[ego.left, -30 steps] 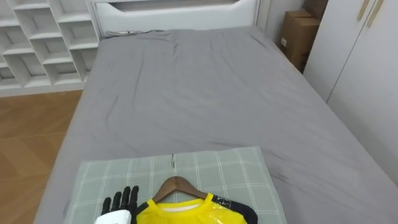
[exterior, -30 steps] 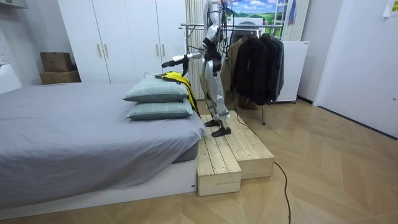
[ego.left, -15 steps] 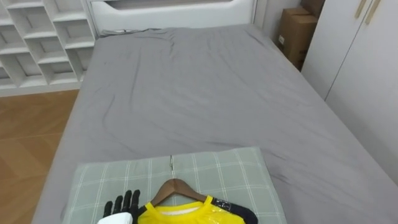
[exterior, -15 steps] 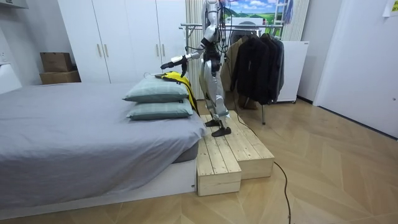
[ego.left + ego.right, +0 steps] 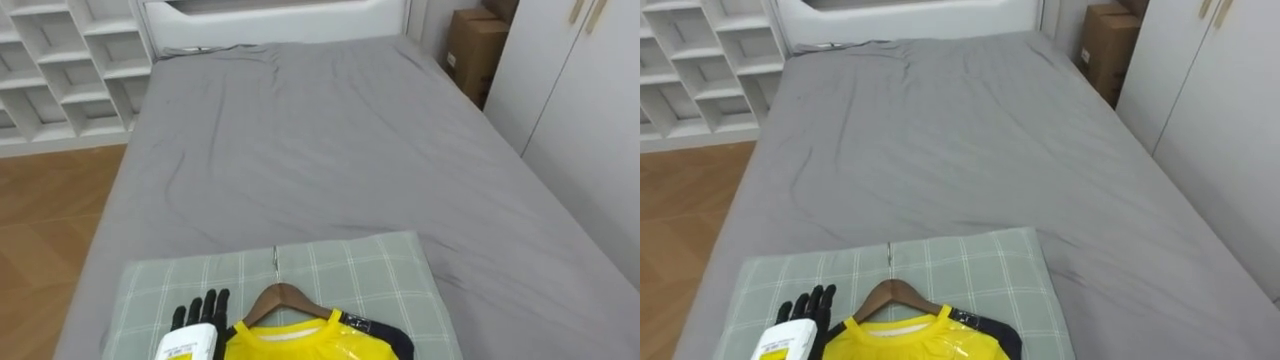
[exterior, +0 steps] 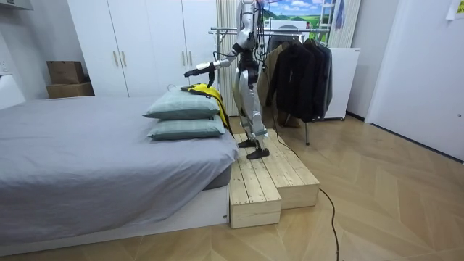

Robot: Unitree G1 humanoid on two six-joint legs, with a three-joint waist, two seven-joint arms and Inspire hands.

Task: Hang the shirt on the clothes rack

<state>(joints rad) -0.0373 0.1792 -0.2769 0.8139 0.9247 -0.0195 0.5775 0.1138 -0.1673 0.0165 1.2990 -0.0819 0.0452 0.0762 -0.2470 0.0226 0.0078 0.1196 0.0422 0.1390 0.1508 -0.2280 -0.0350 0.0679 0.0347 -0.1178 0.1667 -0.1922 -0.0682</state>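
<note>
A yellow shirt [image 5: 300,345] with dark trim hangs on a wooden hanger [image 5: 285,299] and lies on the top green checked pillow [image 5: 330,265]. The hanger's metal hook [image 5: 276,260] points toward the far end of the bed. My left hand [image 5: 198,312] hovers open just left of the hanger, fingers straight and pointing forward, touching nothing. The right eye view has the same hand [image 5: 803,306] beside the hanger [image 5: 892,293]. In the room view I stand on a wooden platform [image 6: 264,181] beside the bed, left hand [image 6: 190,72] stretched out above the shirt [image 6: 206,90].
The grey bed [image 5: 320,140] stretches ahead, with white shelves [image 5: 60,70] at far left, a cardboard box [image 5: 475,55] and white wardrobe doors [image 5: 580,110] on the right. Behind me stands a clothes rack [image 6: 239,30] with dark garments [image 6: 301,69]. Two pillows [image 6: 185,116] are stacked.
My left hand has reached slightly further forward over the pillow. The shirt and hanger lie where they were.
</note>
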